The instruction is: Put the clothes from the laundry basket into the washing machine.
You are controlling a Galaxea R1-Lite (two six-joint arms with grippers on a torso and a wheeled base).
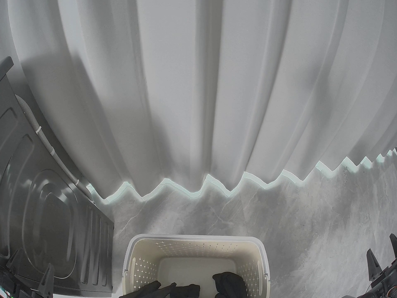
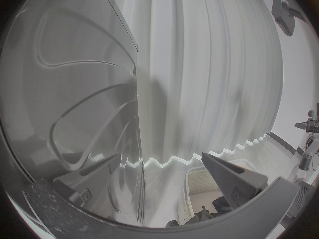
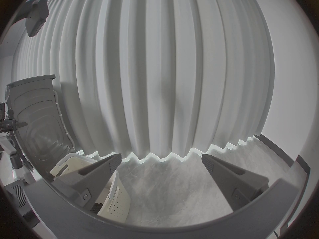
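**Pick-up step pending**

On the floor (image 1: 289, 228): laundry basket (image 1: 194, 248), dark clothes (image 1: 229, 284) inside; washing machine (image 1: 49, 228) just beside, my left. My left jaws, right jaws: spread, empty. Next, I judge: lower, pinch one garment.

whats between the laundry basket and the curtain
Just bare grey floor. In the head view nothing stands on the stretch between the laundry basket and the curtain.
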